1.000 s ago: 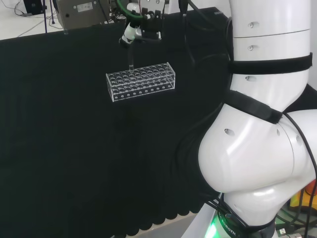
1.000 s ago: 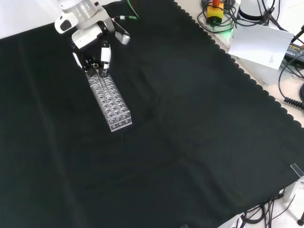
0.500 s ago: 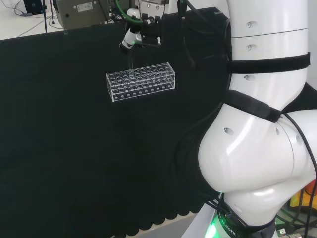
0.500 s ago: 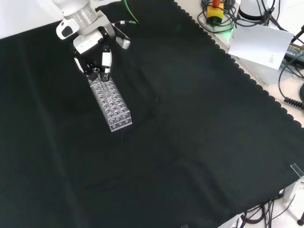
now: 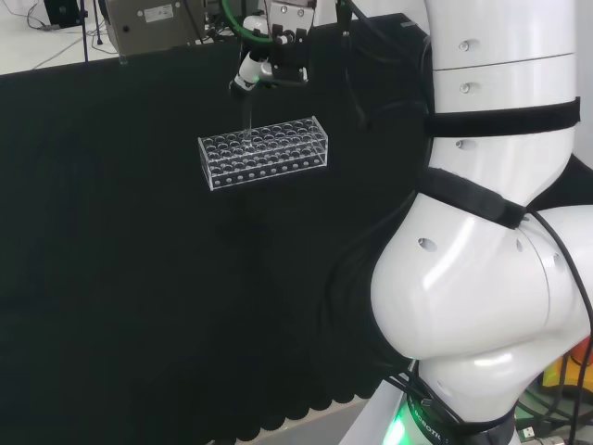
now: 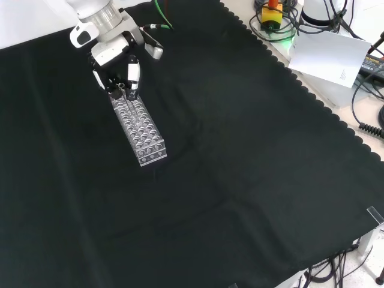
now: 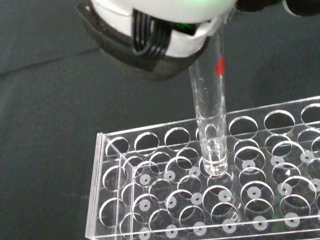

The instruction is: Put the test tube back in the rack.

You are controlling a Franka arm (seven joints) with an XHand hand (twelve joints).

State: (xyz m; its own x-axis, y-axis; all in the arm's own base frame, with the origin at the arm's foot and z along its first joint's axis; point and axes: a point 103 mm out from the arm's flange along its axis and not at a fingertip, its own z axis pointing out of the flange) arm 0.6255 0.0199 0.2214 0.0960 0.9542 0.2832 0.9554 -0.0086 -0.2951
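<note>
- The clear rack (image 6: 139, 131) lies on the black cloth (image 6: 240, 180) as a long block, in the upper left part of the front view; its far end sits under the hand (image 6: 117, 66)
- In the front view, bare cloth extends wide to the right of the rack and below it; the scalloped cloth edge (image 6: 312, 99) runs down the right side, well apart from the rack
- In the head view the rack (image 5: 264, 153) stands in the far part of the cloth, with open cloth to its left and in front of it; the arm's white links (image 5: 491, 232) stand to its right, apart from it
- The far cloth edge (image 5: 139, 57) lies just behind the hand (image 5: 269, 65) in the head view
- The hand is clamped on the test tube (image 7: 209, 120): fingers (image 6: 133, 73) are curled around its upper part, and the tube hangs upright below them
- In the wrist view the tube's rounded bottom is level with the rack's (image 7: 200, 190) top plate, at a hole in the second row from the far long edge, a few holes in from the rack's end wall (image 7: 95, 190)
- Whether the tube bottom has entered the hole or rests just above it cannot be told
- A red mark (image 7: 219, 65) shows on the tube's upper wall, close under the hand (image 7: 160, 30)
</note>
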